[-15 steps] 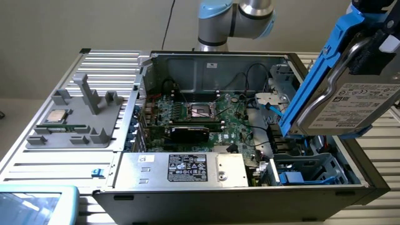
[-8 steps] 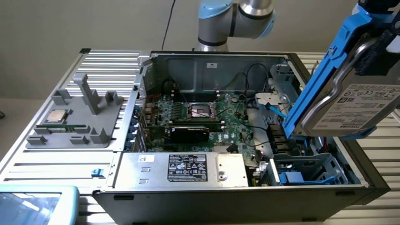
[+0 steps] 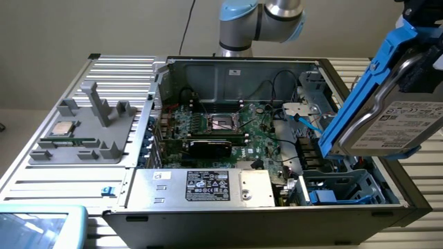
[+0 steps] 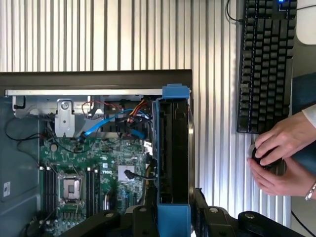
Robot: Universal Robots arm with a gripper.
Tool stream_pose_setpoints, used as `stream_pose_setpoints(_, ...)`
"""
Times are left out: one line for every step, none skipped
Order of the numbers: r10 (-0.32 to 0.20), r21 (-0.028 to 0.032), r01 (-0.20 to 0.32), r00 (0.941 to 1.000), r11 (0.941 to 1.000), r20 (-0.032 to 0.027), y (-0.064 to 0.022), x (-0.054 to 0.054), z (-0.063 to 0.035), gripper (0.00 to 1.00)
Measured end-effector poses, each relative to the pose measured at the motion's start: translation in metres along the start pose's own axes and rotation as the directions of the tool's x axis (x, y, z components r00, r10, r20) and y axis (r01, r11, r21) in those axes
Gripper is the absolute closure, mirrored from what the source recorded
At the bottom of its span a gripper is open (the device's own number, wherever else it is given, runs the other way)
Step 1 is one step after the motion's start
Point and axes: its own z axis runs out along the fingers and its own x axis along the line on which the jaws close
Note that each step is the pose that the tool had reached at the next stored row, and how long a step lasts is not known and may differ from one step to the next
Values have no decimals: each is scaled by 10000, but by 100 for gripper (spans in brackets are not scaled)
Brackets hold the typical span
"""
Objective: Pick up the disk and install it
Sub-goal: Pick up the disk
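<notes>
The disk [image 3: 398,124] is a silver-grey hard drive with a white label and blue side rails. It hangs tilted on edge in the air at the exterior view's right, above the right end of the open computer case [image 3: 235,61]. My gripper [image 3: 417,67] comes down from the top right corner and is shut on the disk's upper part. In the wrist view the disk [image 4: 173,148] is edge-on, a blue rail facing the camera, with my gripper [image 4: 173,219] clamped on either side of it. Below the disk sits a drive bay [image 3: 339,187] with blue plastic parts.
Inside the case lie the green motherboard [image 3: 229,129], blue cables [image 3: 308,122] and a silver box with a black-and-white label [image 3: 201,187]. A grey fixture [image 3: 83,140] holding a small processor chip [image 3: 66,128] is at the left. A keyboard [image 4: 266,64] and a person's hands [image 4: 281,153] lie beside the case.
</notes>
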Motion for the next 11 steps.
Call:
stream_pose_setpoints(5,0,-5,10000,10000,0,21,-2,19,63)
stream_pose_setpoints(9,0,-9,10000,10000,-1,43,-4,38,63)
stream_pose_setpoints(14,-1,-14,10000,10000,2,63,-6,56,63)
stream_pose_setpoints(21,-1,-21,10000,10000,0,81,-8,75,63)
stream_pose_setpoints(29,-1,-29,10000,10000,0,98,-9,92,63)
stream_pose_setpoints(38,-2,-38,10000,10000,0,115,-11,110,63)
stream_pose_setpoints(48,-3,-48,10000,10000,0,132,-14,130,63)
stream_pose_setpoints(58,-3,-58,10000,10000,1,148,-16,147,63)
stream_pose_setpoints(68,-4,-68,10000,10000,1,164,-17,165,63)
stream_pose_setpoints(77,-5,-77,10000,10000,0,181,-19,184,63)
stream_pose_setpoints(86,-5,-86,10000,10000,1,198,-21,201,63)
